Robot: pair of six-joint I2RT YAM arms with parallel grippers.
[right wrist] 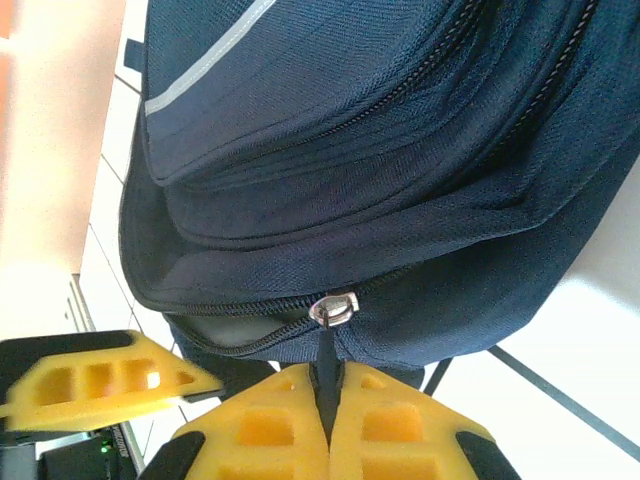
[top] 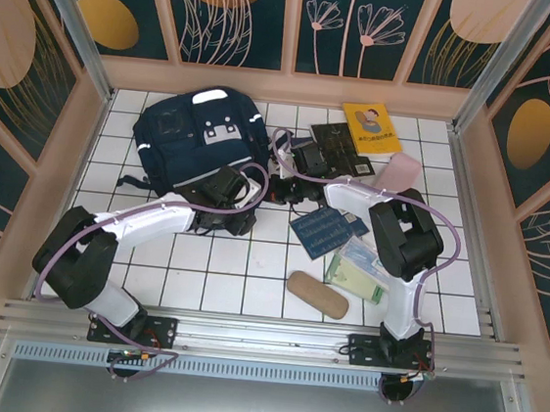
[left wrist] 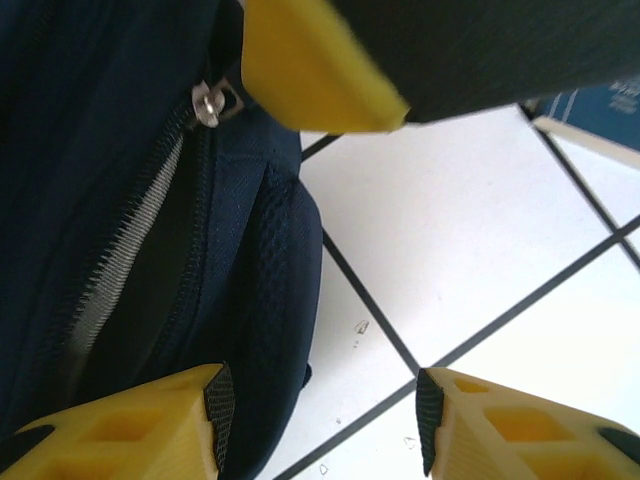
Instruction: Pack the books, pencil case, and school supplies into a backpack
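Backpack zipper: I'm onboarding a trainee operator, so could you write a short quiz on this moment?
1. True or false: the right gripper is shut on the zipper pull of the backpack.
2. Where does the tan case lie? A inside the backpack; B on the table; C on top of the backpack.
3. Fill in: the left gripper has its jaws ___.
Key: 1 true; 2 B; 3 open.
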